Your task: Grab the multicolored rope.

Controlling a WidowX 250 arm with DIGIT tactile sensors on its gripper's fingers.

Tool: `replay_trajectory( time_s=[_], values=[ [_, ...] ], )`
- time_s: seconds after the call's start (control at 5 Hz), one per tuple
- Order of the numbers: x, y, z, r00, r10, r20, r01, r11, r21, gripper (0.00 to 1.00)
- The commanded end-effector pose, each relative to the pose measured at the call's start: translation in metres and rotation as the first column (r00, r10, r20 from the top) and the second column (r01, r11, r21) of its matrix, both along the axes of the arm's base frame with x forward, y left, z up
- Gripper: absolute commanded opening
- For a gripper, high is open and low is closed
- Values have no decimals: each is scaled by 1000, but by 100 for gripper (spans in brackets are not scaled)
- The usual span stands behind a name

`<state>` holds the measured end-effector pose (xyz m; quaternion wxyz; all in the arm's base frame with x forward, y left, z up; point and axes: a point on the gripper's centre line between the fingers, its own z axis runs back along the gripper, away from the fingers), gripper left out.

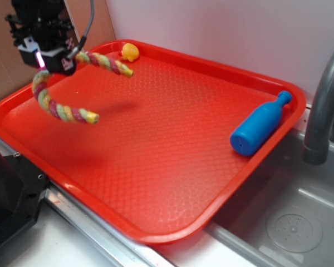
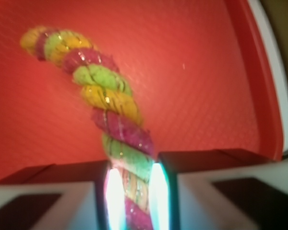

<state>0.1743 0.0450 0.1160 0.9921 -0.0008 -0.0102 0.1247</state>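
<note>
Item: rope, held aloft over the tray's far left corner. My gripper is clamped on its bend, both ends drooping free. Risk: I judge the soft twist could slide out if jolted.

Pale wall at the far side; brown board far left; grey sink near right.
</note>
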Motion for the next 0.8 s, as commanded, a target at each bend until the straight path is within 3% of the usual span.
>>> replay_trajectory(
  time_s=[0.0, 0.2, 0.6],
  values=[
    [19, -18, 54, 987, -105, 126, 103, 994, 24, 0],
    [19, -20, 56, 984, -134, 121, 129, 991, 48, 0],
    [17, -17, 60, 982, -146, 120, 143, 989, 36, 0]
  ],
)
